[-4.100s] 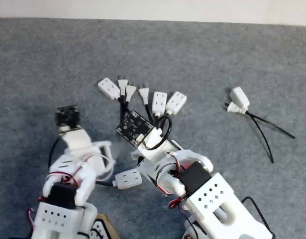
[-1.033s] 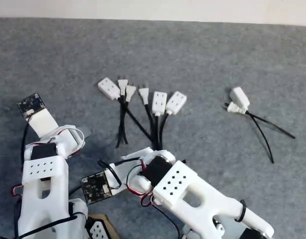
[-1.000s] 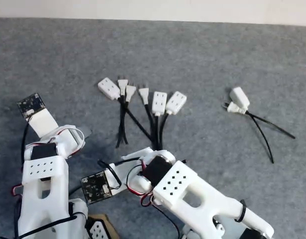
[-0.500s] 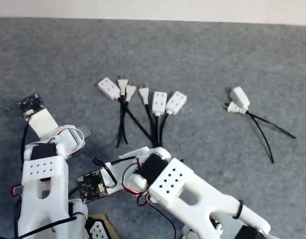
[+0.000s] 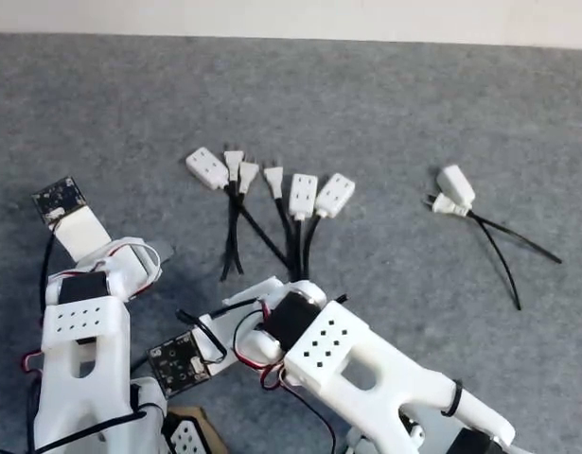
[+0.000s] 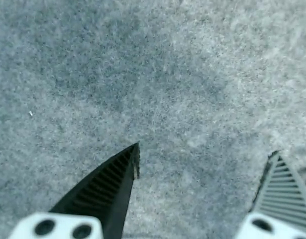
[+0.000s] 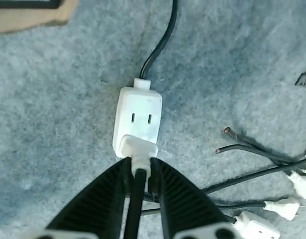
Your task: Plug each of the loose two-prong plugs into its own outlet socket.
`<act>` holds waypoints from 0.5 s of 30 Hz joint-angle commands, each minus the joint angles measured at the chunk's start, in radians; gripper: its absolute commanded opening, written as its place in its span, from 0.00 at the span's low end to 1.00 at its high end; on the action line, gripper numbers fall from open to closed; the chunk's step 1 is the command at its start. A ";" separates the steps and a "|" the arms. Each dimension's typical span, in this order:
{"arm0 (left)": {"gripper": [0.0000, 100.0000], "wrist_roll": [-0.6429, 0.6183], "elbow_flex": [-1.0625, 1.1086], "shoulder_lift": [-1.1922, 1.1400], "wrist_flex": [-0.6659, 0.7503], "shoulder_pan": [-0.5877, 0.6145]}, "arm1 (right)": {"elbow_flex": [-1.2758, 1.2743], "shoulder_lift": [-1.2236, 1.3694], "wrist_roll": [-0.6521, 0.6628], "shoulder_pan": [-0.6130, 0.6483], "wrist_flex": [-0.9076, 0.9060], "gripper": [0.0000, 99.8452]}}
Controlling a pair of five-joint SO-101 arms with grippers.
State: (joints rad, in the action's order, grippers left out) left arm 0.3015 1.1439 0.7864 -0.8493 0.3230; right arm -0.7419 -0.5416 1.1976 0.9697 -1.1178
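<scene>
Right gripper [image 7: 138, 172] swung over toward 7 o'clock and is pinching a plug [image 7: 138, 149] that looks seated in the socket [image 7: 139, 119], so one pair's probably done. Left gripper [image 6: 205, 152] is spread wide over carpet [image 6: 143, 74].

Grey carpeted surface [image 5: 385, 104], pale wall strip [image 5: 291, 17] along far edge

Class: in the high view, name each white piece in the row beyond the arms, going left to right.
first socket → first plug → second plug → third plug → second socket → third socket
</scene>
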 commanded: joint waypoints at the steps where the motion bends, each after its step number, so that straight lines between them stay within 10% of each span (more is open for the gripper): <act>1: 0.38 0.008 -0.041 -0.002 0.009 0.008 | 0.004 0.001 0.040 -0.013 0.010 0.01; 15: 0.38 0.006 -0.039 0.002 0.009 0.008 | -0.065 0.001 0.072 -0.025 0.028 0.01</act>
State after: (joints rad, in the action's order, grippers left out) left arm 0.3015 1.1439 0.7864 -0.8493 0.3230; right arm -0.8032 -0.5447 1.2574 0.9559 -1.1070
